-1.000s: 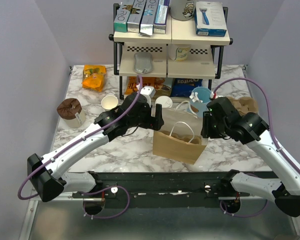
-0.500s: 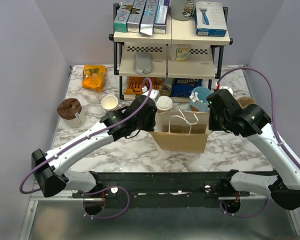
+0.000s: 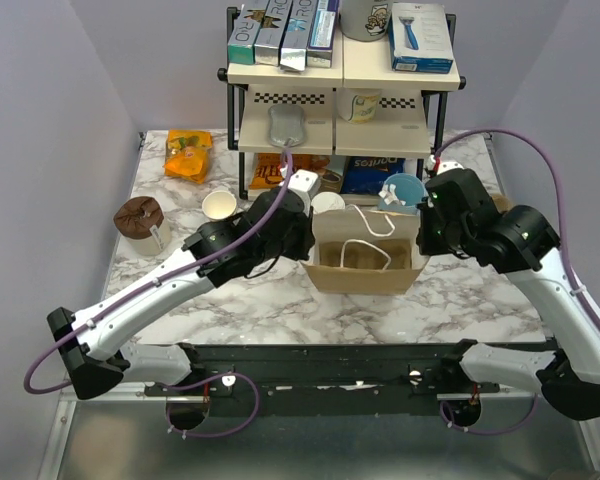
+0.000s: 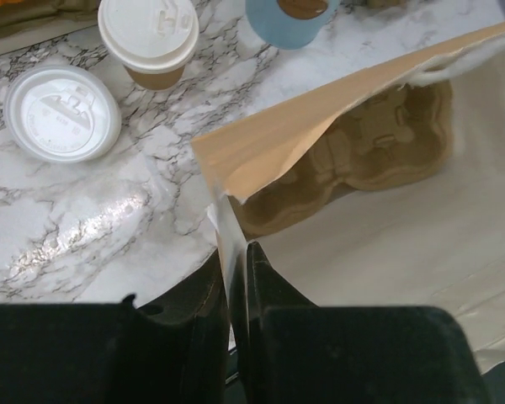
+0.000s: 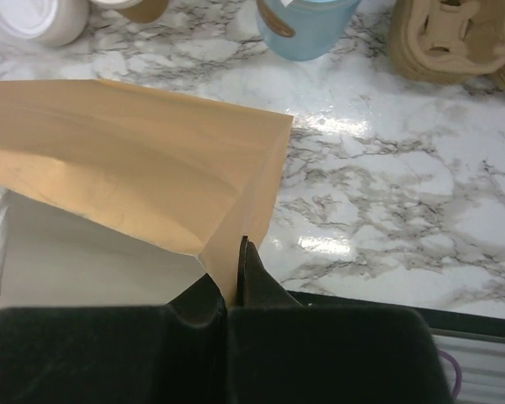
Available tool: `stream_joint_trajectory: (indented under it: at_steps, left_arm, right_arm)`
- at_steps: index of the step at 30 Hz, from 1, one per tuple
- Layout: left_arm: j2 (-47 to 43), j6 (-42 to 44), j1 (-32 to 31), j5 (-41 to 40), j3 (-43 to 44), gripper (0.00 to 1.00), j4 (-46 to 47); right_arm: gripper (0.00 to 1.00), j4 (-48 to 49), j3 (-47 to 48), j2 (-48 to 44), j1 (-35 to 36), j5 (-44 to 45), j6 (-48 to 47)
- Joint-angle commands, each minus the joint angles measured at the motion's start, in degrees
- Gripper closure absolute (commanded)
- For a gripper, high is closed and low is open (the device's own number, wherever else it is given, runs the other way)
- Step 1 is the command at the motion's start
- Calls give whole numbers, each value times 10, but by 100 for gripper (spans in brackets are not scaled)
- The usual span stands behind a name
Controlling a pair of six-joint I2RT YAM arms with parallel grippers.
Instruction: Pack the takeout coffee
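Both the left jaws and right jaws pinch shut on opposite side rims of the open brown paper bag [image 3: 365, 268]. Just behind it, above centre frame, the white-lidded tan paper cup [image 3: 327, 203] stands on the marble surface [image 3: 250, 300].

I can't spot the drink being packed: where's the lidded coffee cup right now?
In the top view, the takeout coffee stands just behind the paper bag, left of the light-blue cup.

Upright, white-lidded takeout coffee [image 4: 149, 34]
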Motion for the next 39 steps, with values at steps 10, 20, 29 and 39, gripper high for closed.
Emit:
stream_joint_trajectory:
  at_steps: [10, 20, 29, 39]
  left_arm:
    - [43, -36, 26, -2, -5, 86, -43]
    - [-65, -39, 28, 48, -4, 86, 28]
    - [15, -65, 55, 39, -60, 88, 32]
    - [-55, -41, 63, 95, -9, 85, 79]
  right_arm:
    - [99, 71, -172, 36, -35, -136, -19]
    - [99, 103, -36, -48, -35, -219, -53]
    - [99, 124, -183, 14, -38, -156, -43]
    - [99, 129, -18, -37, -39, -197, -70]
